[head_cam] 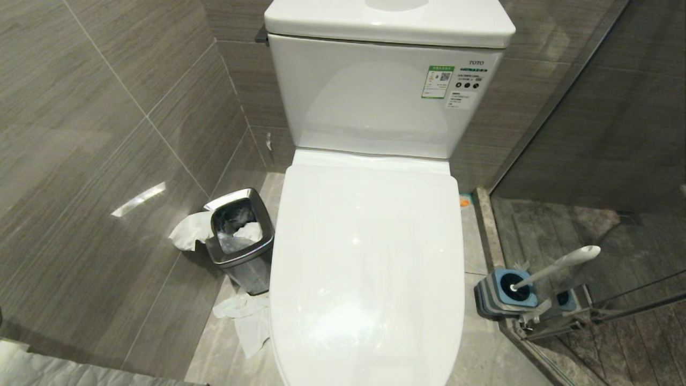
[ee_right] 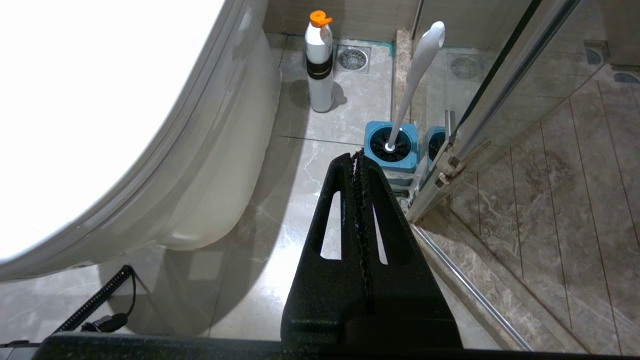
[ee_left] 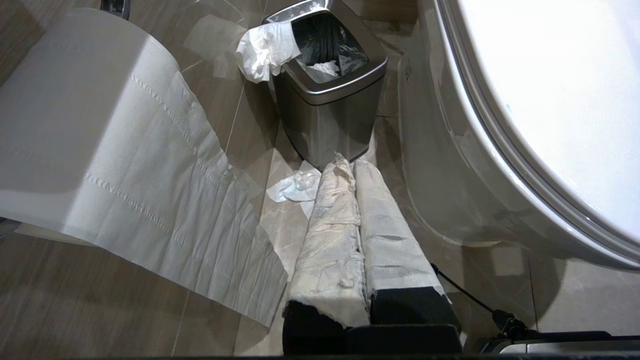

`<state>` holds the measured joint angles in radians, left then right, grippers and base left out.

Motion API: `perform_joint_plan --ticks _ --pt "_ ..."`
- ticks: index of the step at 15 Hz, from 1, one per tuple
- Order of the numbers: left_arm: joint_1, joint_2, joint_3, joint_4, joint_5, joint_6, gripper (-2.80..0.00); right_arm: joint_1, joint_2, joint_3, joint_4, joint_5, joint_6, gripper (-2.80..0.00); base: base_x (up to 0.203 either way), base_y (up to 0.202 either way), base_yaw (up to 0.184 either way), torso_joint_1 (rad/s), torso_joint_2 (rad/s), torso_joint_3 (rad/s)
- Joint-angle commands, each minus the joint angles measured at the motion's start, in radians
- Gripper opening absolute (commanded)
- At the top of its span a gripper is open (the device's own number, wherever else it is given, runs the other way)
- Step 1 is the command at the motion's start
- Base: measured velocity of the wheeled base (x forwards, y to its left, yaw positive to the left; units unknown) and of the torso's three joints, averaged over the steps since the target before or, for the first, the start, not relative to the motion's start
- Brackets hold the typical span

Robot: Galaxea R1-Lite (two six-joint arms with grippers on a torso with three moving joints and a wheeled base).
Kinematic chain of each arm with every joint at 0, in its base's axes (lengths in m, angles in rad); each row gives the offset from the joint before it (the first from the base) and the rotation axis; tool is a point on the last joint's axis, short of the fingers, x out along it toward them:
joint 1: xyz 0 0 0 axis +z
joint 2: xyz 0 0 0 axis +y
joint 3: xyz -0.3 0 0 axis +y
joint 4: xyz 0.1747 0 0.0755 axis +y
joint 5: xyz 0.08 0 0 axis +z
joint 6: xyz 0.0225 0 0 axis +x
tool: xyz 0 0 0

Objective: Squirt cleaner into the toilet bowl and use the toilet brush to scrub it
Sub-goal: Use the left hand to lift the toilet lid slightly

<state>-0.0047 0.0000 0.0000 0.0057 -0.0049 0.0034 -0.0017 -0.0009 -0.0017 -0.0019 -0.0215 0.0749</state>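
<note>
With the right tool (ee_right: 356,162) pressed together and empty, the toilet brush (ee_right: 419,75) was seen standing in its blue holder (ee_right: 391,146) just beyond the tips, and its slim, stiff, probably slippery handle was judged best gripped mid-shaft.
</note>
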Motion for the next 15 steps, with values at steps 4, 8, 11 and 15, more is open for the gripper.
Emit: perform_joint_plan --ticks 4,8,11,15 --pt "0.000 0.000 0.002 0.000 0.000 0.000 -2.80 0.000 0.001 0.000 -0.001 0.000 0.000 -2.80 0.000 0.000 0.000 0.000 0.00 0.000" --pt "0.000 0.000 0.002 0.000 0.000 0.000 -2.80 0.000 0.001 0.000 -0.001 0.000 0.000 -2.80 0.000 0.000 0.000 0.000 0.00 0.000" --pt "0.000 0.000 0.002 0.000 0.000 0.000 -2.80 0.000 0.001 0.002 -0.001 0.000 0.000 -2.80 0.000 0.000 0.000 0.000 0.00 0.000" --pt "0.000 0.001 0.002 0.000 0.000 0.000 -2.80 0.000 0.001 0.000 -0.001 0.000 0.000 -2.80 0.000 0.000 0.000 0.000 0.00 0.000"
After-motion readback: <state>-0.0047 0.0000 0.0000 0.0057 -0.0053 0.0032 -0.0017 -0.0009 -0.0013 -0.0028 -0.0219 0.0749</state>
